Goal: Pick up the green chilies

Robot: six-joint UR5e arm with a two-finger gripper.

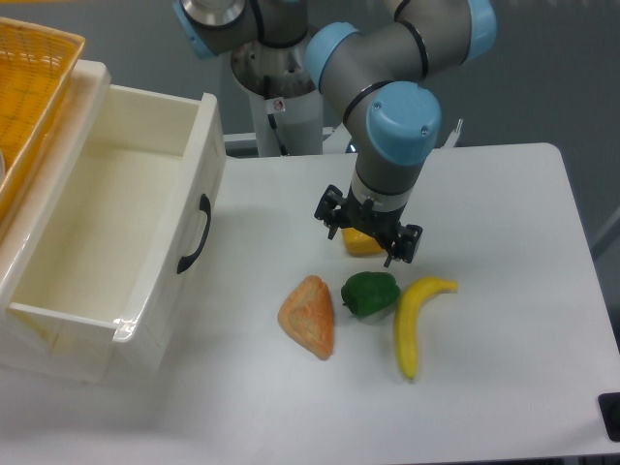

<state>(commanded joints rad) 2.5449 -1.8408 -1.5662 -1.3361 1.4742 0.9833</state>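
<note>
The green chilies (370, 293) are one small dark green, glossy, lumpy toy pepper lying on the white table (504, 387), between an orange-tan wedge (309, 316) on its left and a yellow banana (415, 320) on its right. My gripper (368, 237) hangs just behind and above the pepper, pointing down, apart from it. Its black fingers stand apart, and it holds nothing. A yellow-orange block (362, 243) sits on the table partly hidden behind the gripper.
A large white open drawer (116, 232) with a black handle (194, 235) stands at the left. An orange woven basket (29, 87) is at the top left. The arm's base (281, 107) stands at the table's far edge.
</note>
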